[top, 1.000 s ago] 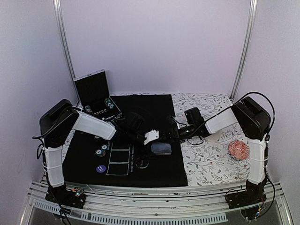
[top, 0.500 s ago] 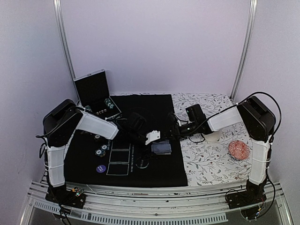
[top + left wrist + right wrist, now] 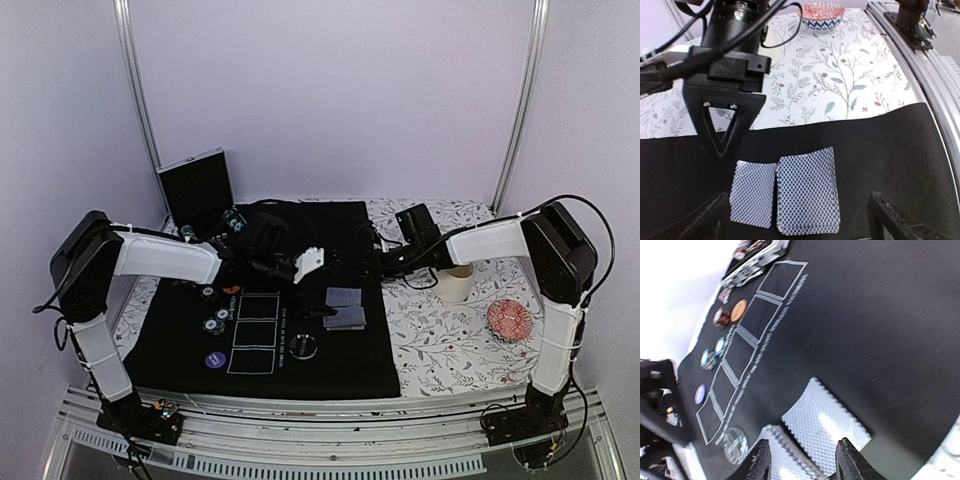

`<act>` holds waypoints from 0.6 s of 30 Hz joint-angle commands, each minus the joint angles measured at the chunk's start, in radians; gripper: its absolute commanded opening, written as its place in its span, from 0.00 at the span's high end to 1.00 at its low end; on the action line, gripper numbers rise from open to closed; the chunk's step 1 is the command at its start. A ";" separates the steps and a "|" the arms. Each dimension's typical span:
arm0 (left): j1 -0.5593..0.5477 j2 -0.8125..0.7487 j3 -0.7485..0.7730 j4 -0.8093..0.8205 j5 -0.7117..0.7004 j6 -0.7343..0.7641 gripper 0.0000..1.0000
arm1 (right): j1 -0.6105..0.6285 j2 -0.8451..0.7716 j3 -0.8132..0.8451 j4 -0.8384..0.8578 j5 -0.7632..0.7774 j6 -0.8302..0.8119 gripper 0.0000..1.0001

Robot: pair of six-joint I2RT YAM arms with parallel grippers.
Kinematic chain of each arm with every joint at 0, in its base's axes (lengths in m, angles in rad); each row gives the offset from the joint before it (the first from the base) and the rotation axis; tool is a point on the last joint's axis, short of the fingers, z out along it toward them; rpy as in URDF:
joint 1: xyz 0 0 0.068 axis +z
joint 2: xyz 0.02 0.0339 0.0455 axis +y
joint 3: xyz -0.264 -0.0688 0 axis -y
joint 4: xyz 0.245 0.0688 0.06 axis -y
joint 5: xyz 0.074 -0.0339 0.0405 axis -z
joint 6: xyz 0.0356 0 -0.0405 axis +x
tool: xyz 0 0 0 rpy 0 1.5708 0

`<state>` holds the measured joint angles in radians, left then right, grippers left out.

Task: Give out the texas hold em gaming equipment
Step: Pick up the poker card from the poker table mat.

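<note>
Black mat (image 3: 890, 150) bears playing cards (image 3: 807, 190) near the left tool (image 3: 797, 200).

left gripper (image 3: 303, 264) drawn back, single card (image 3: 343, 296) now beside deck (image 3: 345, 317)

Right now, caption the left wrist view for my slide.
Face-down cards side by side on the black mat, framed by the open left gripper; floral cloth, bowl beyond.

Two playing-card piles (image 3: 826, 426) are lying backs up, just beside each other, on the black mat (image 3: 865, 315) at six o'clock, between the parted right fingers (image 3: 759, 465). White-outlined boxes (image 3: 757, 315) are running from twelve towards eight o'clock. Striped chips (image 3: 720, 346), an orange disc (image 3: 739, 310), a purple-blue disc (image 3: 700, 393) and a clear disc (image 3: 735, 440) are sitting alongside them.
</note>
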<state>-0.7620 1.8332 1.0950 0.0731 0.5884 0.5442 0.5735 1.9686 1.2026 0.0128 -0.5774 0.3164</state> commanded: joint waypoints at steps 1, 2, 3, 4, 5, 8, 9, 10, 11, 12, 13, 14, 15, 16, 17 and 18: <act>0.067 -0.014 0.042 -0.026 -0.008 -0.155 0.05 | -0.014 0.052 0.087 -0.139 0.124 -0.069 0.55; 0.079 -0.007 0.070 -0.055 -0.036 -0.201 0.07 | -0.015 0.071 0.103 -0.158 0.144 -0.080 0.55; 0.090 -0.002 0.096 -0.091 -0.060 -0.244 0.09 | -0.016 0.083 0.121 -0.177 0.158 -0.097 0.55; 0.099 -0.001 0.115 -0.131 -0.083 -0.274 0.10 | -0.016 0.107 0.140 -0.200 0.171 -0.112 0.54; 0.105 -0.005 0.119 -0.144 -0.110 -0.295 0.11 | -0.017 0.125 0.157 -0.219 0.176 -0.134 0.54; 0.108 -0.012 0.090 -0.125 -0.185 -0.355 0.13 | -0.018 0.174 0.201 -0.262 0.144 -0.188 0.54; 0.109 -0.002 0.088 -0.125 -0.196 -0.376 0.15 | -0.018 0.185 0.209 -0.271 0.133 -0.201 0.54; 0.110 0.012 0.092 -0.126 -0.206 -0.401 0.16 | -0.020 0.191 0.212 -0.275 0.129 -0.215 0.55; 0.112 0.029 0.099 -0.128 -0.219 -0.428 0.18 | -0.020 0.194 0.211 -0.273 0.126 -0.222 0.55; 0.112 0.049 0.108 -0.128 -0.235 -0.455 0.21 | -0.021 0.195 0.209 -0.269 0.115 -0.228 0.56; 0.112 0.071 0.118 -0.130 -0.251 -0.483 0.24 | -0.025 0.196 0.208 -0.265 0.094 -0.234 0.57; 0.112 0.093 0.130 -0.137 -0.264 -0.508 0.27 | -0.025 0.199 0.207 -0.265 0.066 -0.237 0.58; 0.112 0.114 0.144 -0.146 -0.272 -0.529 0.30 | -0.025 0.204 0.208 -0.267 0.047 -0.244 0.60; 0.112 0.140 0.156 -0.152 -0.273 -0.543 0.32 | -0.026 0.208 0.210 -0.271 0.028 -0.252 0.61; 0.112 0.172 0.164 -0.154 -0.270 -0.552 0.33 | -0.025 0.213 0.209 -0.272 0.013 -0.257 0.62; 0.112 0.190 0.171 -0.152 -0.268 -0.559 0.35 | -0.026 0.218 0.209 -0.273 0.002 -0.260 0.63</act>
<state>-0.6521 1.9339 1.2285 -0.0406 0.3580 0.0826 0.5514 2.1487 1.3964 -0.2230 -0.4980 0.1009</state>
